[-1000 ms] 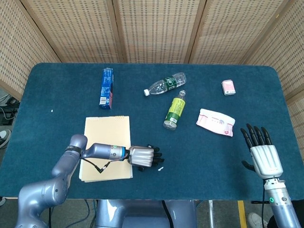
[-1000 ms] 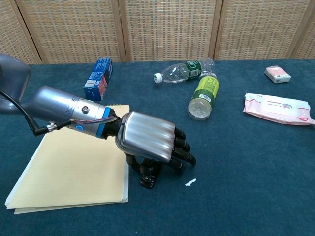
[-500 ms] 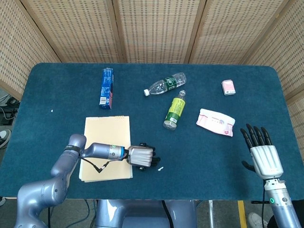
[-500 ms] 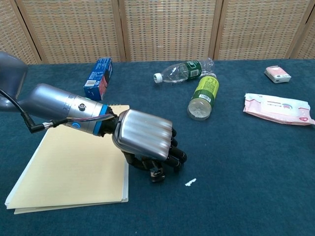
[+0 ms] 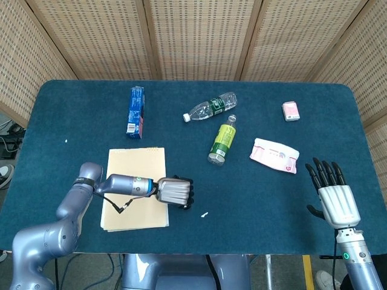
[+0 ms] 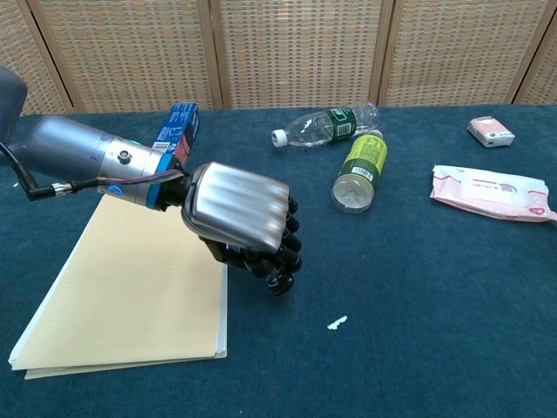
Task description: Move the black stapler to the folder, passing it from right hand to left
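Note:
My left hand [image 5: 175, 193] [image 6: 237, 215] grips the black stapler [image 6: 271, 274], lifted just off the table at the right edge of the pale yellow folder [image 5: 134, 184] [image 6: 130, 294]. Only the stapler's lower end shows beneath the curled fingers; the rest is hidden by the hand. In the head view the stapler cannot be made out apart from the dark fingers. My right hand [image 5: 334, 193] stands at the table's front right with its fingers straight and apart, holding nothing. It does not appear in the chest view.
A blue box [image 5: 136, 109] lies behind the folder. A clear bottle [image 5: 210, 107] and a green-labelled bottle [image 5: 222, 140] lie mid-table. A pink wipes pack [image 5: 275, 154] and a small pink box [image 5: 291, 110] are to the right. A white scrap [image 6: 337, 323] lies near the stapler.
My left hand has lifted the stapler off the table and drawn it left and back toward the folder's edge. The right hand has not moved.

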